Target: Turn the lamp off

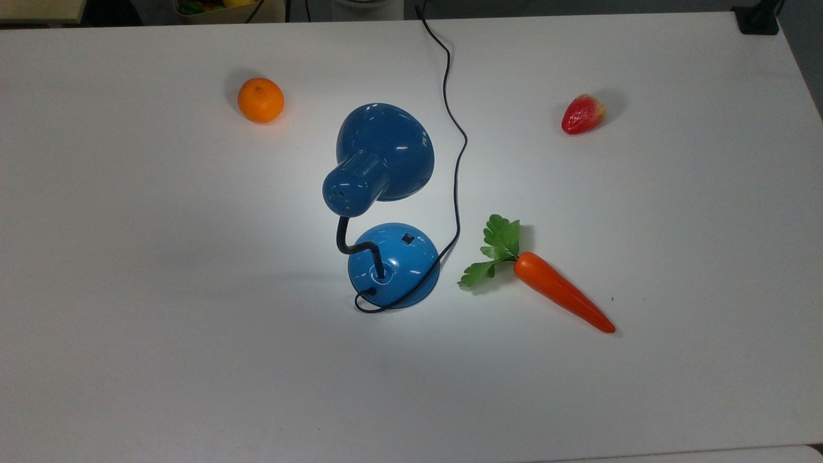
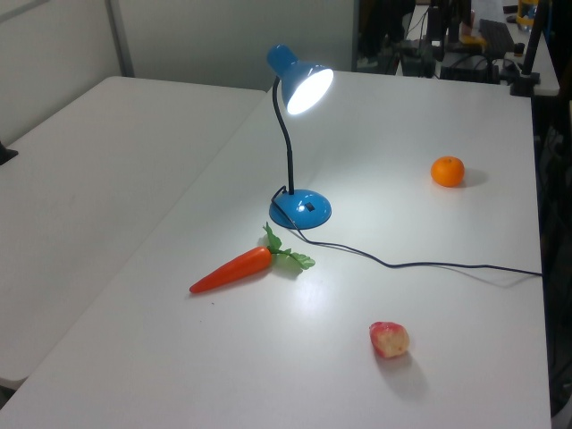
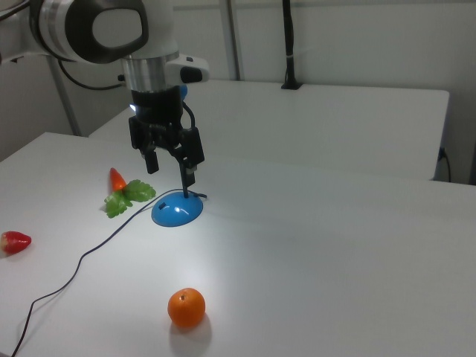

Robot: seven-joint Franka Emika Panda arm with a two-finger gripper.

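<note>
The blue lamp (image 1: 386, 151) stands mid-table with its shade lit, glowing white in the left view (image 2: 299, 80). Its black gooseneck rises from the domed base (image 1: 393, 263), which carries a small black switch (image 1: 407, 239) (image 2: 310, 208). The black cord (image 1: 453, 128) runs from the base to the table's far edge. In the right view my gripper (image 3: 171, 169) hangs open and empty above the base (image 3: 177, 211), without touching it. The arm hides the shade there.
On the white table (image 1: 128, 257) lie an orange (image 1: 260, 100), a red strawberry (image 1: 583, 114) and a toy carrot (image 1: 562, 290) with green leaves, close to the base on the top view's right. The cord (image 2: 429, 264) trails across the surface.
</note>
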